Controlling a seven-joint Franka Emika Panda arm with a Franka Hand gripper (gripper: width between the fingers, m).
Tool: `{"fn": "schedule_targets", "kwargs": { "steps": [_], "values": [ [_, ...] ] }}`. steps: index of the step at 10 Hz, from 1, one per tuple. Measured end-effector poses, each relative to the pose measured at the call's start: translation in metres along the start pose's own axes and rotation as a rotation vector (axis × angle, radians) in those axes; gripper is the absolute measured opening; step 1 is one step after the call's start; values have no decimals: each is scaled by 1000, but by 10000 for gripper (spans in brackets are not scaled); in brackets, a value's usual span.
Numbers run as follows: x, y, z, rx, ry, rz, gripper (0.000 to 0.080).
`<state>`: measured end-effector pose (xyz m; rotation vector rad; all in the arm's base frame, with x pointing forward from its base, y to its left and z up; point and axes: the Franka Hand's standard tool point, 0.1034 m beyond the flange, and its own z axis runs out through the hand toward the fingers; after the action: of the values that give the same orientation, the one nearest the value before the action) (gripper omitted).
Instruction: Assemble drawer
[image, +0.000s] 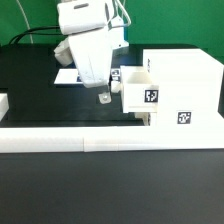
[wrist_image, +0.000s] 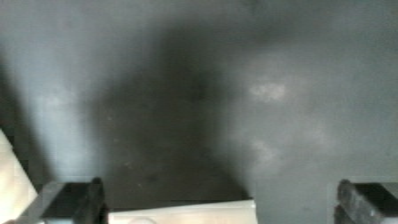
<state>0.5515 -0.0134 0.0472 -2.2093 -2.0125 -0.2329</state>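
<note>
1. The black table (image: 35, 95) lies open on the exterior view's left of the gripper (image: 103, 98).
2. On the exterior view's right, the white drawer box (image: 170, 85) stands close beside the gripper, blocking that side.
3. A white rail (image: 60, 138) closes the near edge.
4. In the wrist view, only dark table surface and a white edge show between the fingers (wrist_image: 75, 200).

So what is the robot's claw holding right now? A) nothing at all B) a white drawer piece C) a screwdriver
A: in the wrist view the gripper has its two fingers wide apart with only bare black table and a white edge between them, and in the exterior view it hangs beside the white drawer box, with nothing in its grip.
</note>
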Motion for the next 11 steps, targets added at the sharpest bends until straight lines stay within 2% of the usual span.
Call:
{"fn": "schedule_targets", "kwargs": {
  "steps": [6,9,11],
  "values": [
    [37,1,3,9,2,-24,648],
    [34,-1,1,-1,-4,4,648],
    [17,-11,-8,-1,-16,27,648]
  ]
}}
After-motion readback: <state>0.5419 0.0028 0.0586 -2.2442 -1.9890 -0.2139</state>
